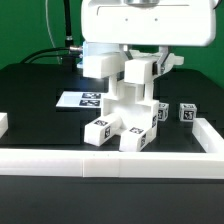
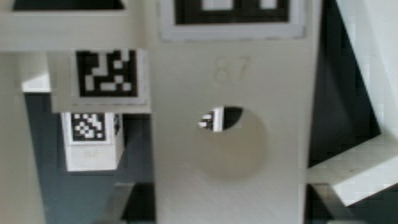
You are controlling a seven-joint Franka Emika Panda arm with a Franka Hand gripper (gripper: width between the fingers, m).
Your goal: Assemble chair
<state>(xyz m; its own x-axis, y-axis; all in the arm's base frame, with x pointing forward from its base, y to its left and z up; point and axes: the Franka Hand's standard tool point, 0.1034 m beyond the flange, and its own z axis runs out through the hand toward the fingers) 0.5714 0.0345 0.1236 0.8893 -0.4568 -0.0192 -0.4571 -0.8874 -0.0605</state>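
Note:
The partly built chair point(image 1: 124, 118) stands mid-table, a stack of white blocky parts with tagged leg ends point(image 1: 98, 130) toward the front. My gripper point(image 1: 133, 66) hangs right above it, shut on a level white chair block point(image 1: 140, 74) that lies on top of the stack. In the wrist view this block point(image 2: 222, 110) fills the middle, with an oval hole point(image 2: 221, 120) and a tag near its far end. My gripper point(image 2: 222, 200) has one dark finger point(image 2: 135, 196) pressed against each of its long sides. Another tagged chair part point(image 2: 103, 75) lies beside the block.
The marker board point(image 1: 82, 98) lies flat behind the chair on the exterior view's left. Two small tagged cubes point(image 1: 187, 113) sit on the right. A long white border rail point(image 1: 110, 158) runs along the front, with a side rail point(image 1: 212, 135) at the right.

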